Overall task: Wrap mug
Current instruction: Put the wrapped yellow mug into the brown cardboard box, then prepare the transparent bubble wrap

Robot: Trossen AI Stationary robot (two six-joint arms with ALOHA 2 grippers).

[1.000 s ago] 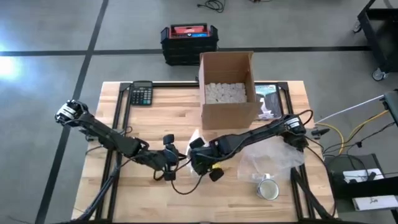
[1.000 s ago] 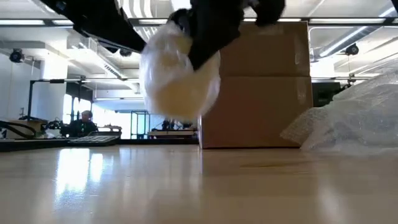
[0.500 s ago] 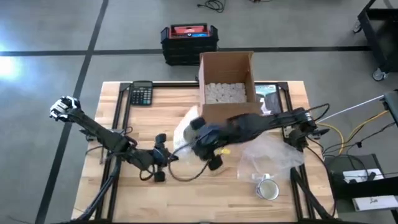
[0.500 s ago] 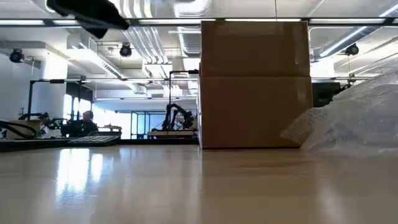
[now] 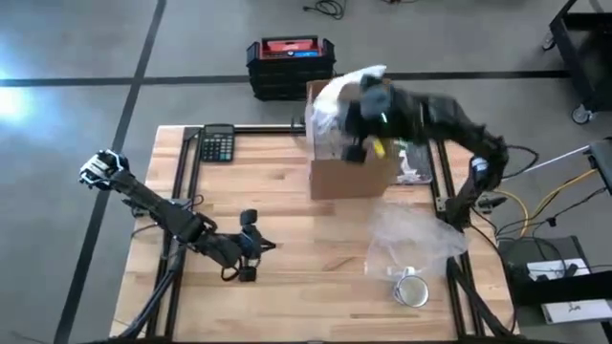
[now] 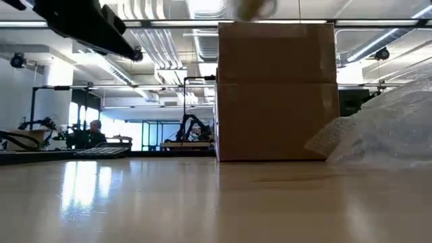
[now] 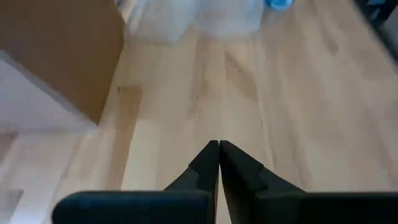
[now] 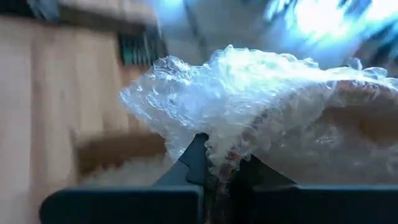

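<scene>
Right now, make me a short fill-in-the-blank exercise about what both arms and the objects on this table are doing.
1. The right gripper is shut on a bundle of ____ wrap.
2. It holds the bubble-wrapped bundle above the open cardboard ____.
3. The left gripper, with nothing in it, has its fingers ____ over the wooden table.
4. The office device near the table's far left corner is a ____.

Missing words: bubble; box; shut; calculator

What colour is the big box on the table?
Plain brown: the cardboard box shows best in the low view, standing on the wooden table.
</scene>
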